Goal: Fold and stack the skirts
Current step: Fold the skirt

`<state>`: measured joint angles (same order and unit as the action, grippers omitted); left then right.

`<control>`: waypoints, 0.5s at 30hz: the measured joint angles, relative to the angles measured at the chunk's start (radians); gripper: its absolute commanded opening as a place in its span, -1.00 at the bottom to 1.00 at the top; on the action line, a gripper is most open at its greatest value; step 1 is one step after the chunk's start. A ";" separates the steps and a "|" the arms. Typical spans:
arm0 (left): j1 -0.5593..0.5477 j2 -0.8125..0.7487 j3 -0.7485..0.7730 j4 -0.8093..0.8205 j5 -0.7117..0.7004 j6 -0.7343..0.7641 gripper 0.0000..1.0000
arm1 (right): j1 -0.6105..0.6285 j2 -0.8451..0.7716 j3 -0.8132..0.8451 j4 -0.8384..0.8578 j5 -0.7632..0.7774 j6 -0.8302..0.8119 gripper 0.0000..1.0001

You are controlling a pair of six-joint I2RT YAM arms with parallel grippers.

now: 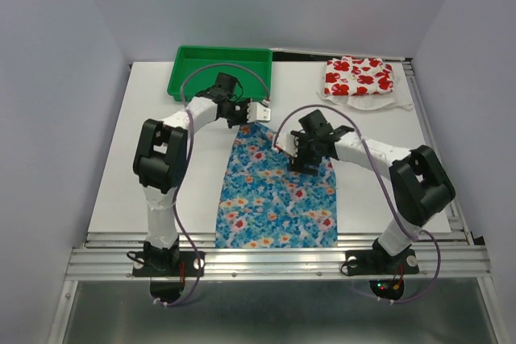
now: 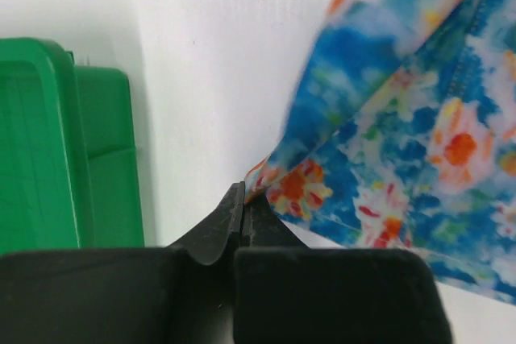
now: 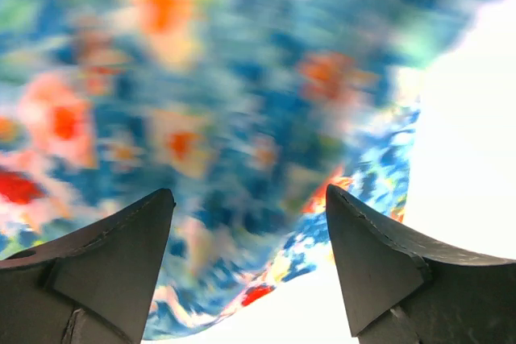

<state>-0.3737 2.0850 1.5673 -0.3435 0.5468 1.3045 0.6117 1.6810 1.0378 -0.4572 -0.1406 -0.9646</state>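
From above, the blue skirt (image 1: 274,199) is a soft cloth strewn with small white and orange flowers. It lies spread flat on the white table (image 1: 145,151), nearer the arms than the green tray (image 1: 218,66). Its narrow end points toward the tray's near right corner and its wide hem is at the table's near edge. The white skirt (image 1: 359,76), with big red flowers, sits folded well to the right of the tray, level with it. The left gripper (image 1: 256,112) is at the blue skirt's narrow end, just off the tray's near right corner. The right gripper (image 1: 292,151) hangs over the cloth a little farther from the tray, toward the skirt's right edge.

The left wrist view shows the left gripper (image 2: 242,199) with its jaws pressed together — a corner of the blue skirt (image 2: 419,118) is pinched at the tips. The cloth rises away to the right, opposite the green tray (image 2: 48,142) on the left.

The right wrist view has the right gripper (image 3: 250,207) with its jaws spread wide and nothing between them. The blue skirt (image 3: 201,78) fills the view behind them, badly blurred, its edge curling under — bare table (image 3: 468,159) shows to the right.
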 measured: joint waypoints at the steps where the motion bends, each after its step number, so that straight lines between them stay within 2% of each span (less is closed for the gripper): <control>1: 0.000 -0.031 -0.023 -0.002 -0.010 -0.012 -1.00 | -0.032 0.000 0.019 -0.002 -0.013 0.031 0.65; 9: -0.032 -0.330 -0.192 0.028 -0.145 -0.147 -1.00 | -0.352 -0.129 0.079 -0.025 -0.159 0.225 0.59; 15: -0.216 -0.473 -0.364 0.057 -0.311 -0.243 -1.00 | -0.395 -0.178 0.087 -0.092 -0.248 0.275 0.43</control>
<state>-0.5900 1.6119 1.2030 -0.2863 0.2363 1.0611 0.2169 1.5032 1.1248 -0.5495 -0.3885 -0.6899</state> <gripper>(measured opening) 0.033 0.746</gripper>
